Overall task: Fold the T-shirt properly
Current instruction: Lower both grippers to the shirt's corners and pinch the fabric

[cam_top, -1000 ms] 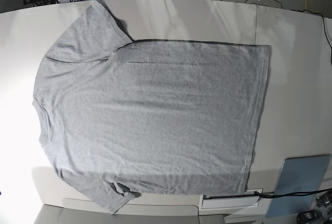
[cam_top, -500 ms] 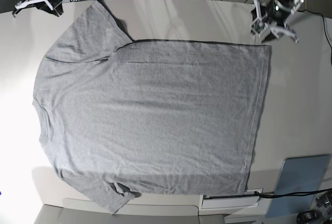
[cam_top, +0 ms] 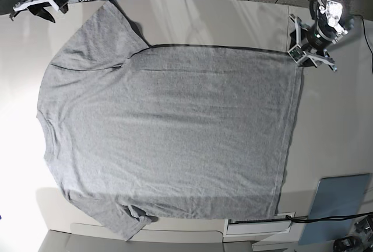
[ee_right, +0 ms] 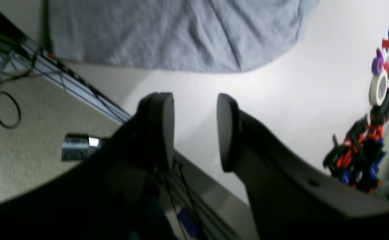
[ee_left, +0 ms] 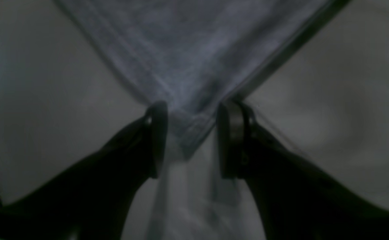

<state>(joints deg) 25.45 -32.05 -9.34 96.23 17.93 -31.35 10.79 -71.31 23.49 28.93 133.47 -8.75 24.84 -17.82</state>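
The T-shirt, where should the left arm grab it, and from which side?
Probably the hem corner of the T-shirt, approached from off the cloth. That corner lies flat and pointed on the table, and the left gripper is still coming down to it with open jaws.

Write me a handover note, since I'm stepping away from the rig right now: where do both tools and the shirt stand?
Left tool: open, still above the hem corner of the T-shirt, not yet closed on it.
Right tool: open and empty, above the table edge, short of the sleeve.
The T-shirt lies flat and spread out, plain side up, collar toward the right arm's side.
Done: nothing folded.
Left: grasp the corners and make every fold.
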